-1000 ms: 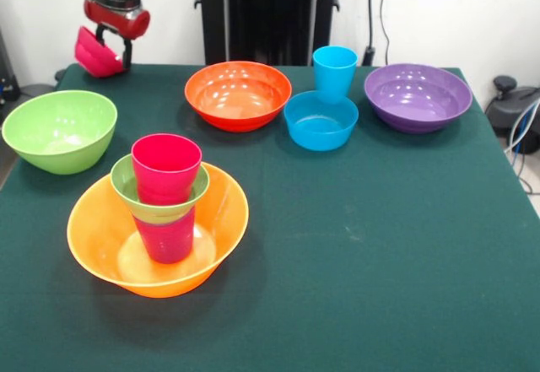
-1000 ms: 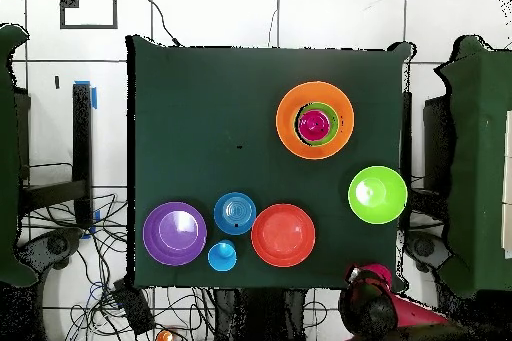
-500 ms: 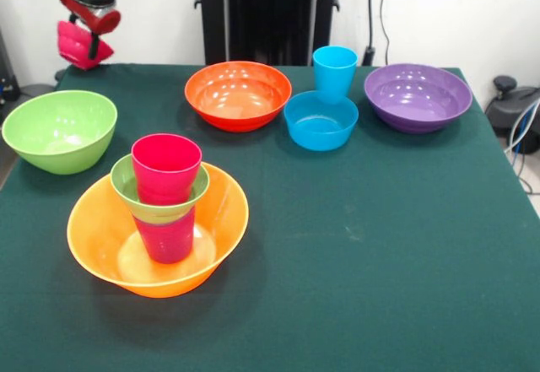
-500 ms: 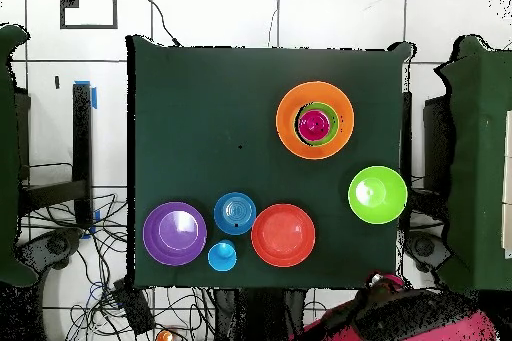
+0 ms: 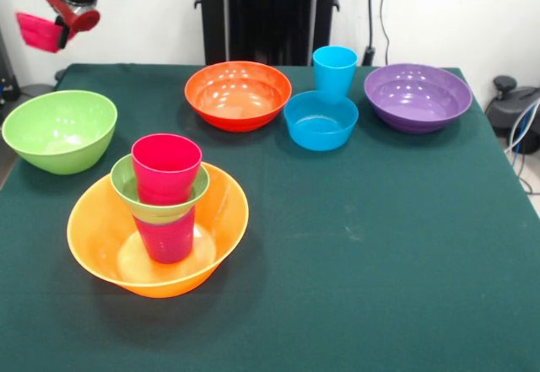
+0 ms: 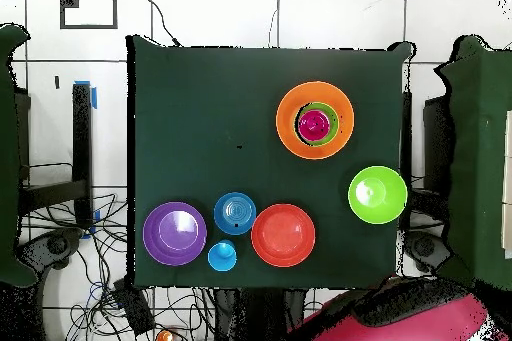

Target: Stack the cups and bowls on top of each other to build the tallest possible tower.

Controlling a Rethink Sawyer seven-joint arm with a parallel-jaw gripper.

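Front view shows the end effector [image 5: 57, 28] raised off the bench [image 5: 380, 245] at the upper left corner, closed on the rim of a small pink bowl [image 5: 38, 31] that hangs tilted in the air beyond the bench's far left edge. Directly below and nearer the camera than the end effector sits the large green bowl [image 5: 59, 130], empty. Further below it stands the tower [image 5: 164, 212]: the orange bowl [image 5: 101, 245] as base, a magenta cup [image 5: 169, 237] upright in its middle, a small green bowl [image 5: 126, 188] resting on that cup, and a red-pink cup [image 5: 166, 168] standing in the small green bowl.

To the right of the end effector, along the far side of the bench, lie the red-orange bowl [image 5: 238, 94], empty, then the small blue bowl [image 5: 320, 121], empty and just beside it, then the purple bowl [image 5: 418, 96], also empty. A blue cup [image 5: 334, 72] stands upright just behind the small blue bowl.

Overhead, the arm [image 6: 400, 317] shows only as a red and black mass at the bottom edge, off the bench; the end effector itself cannot be made out there. The same tower [image 6: 315, 120], green bowl [image 6: 377, 194], red-orange bowl [image 6: 283, 235], small blue bowl [image 6: 235, 213], blue cup [image 6: 222, 255] and purple bowl [image 6: 174, 233] sit apart from one another.
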